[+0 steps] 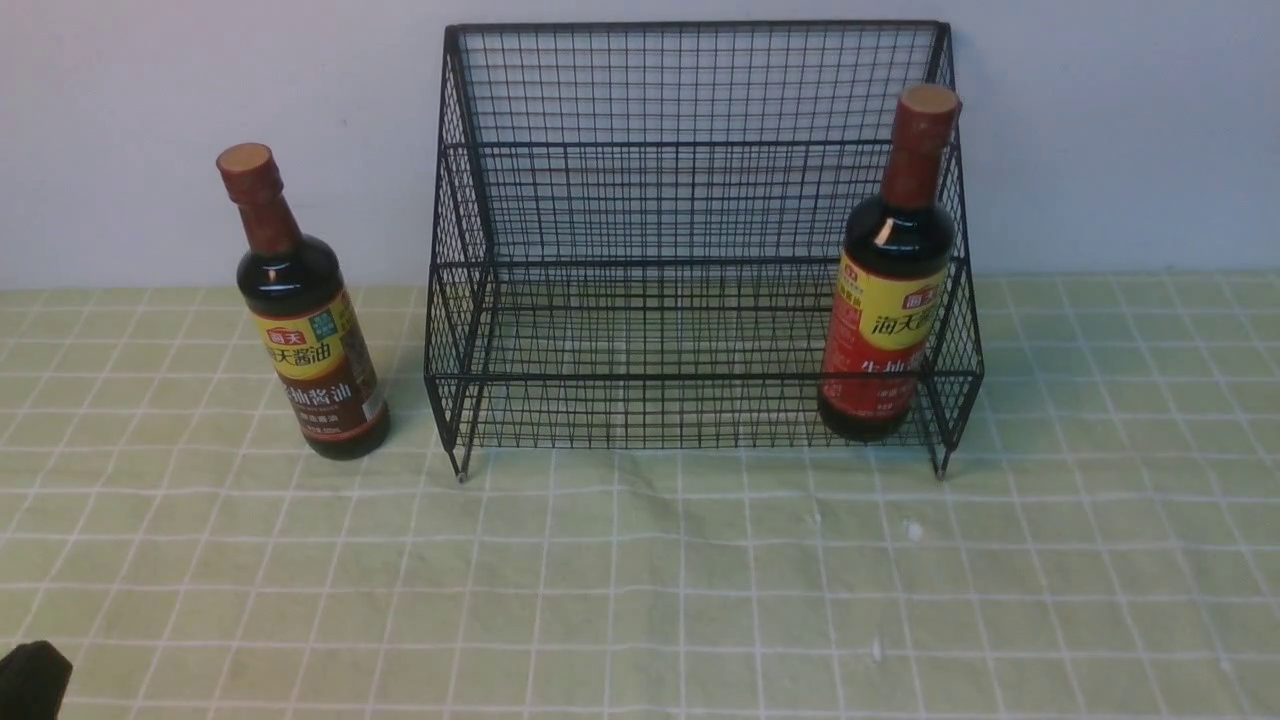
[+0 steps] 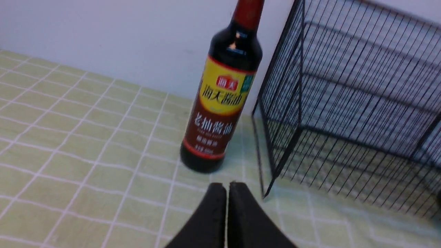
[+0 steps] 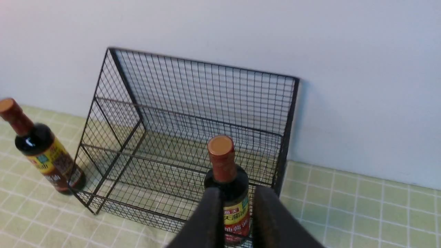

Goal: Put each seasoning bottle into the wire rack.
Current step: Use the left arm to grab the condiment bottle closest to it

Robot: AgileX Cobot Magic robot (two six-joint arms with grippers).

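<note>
The brown-label bottle [image 1: 305, 330] stands on the desk [image 1: 640, 580] near its back edge, left of the rack [image 1: 690, 150]; the red-label bottle [image 1: 890, 300] sits inside. The left claw [image 2: 227, 186] is pressed together, the right claw [image 3: 237, 191] apart. Unless it spreads first, the left claw could topple the tall bottle.

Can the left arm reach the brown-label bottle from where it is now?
Probably yes. The brown-label bottle stands upright on the cloth outside the wire rack, with only bare cloth between it and the left gripper. Its jaws are shut, so they must open first.
</note>
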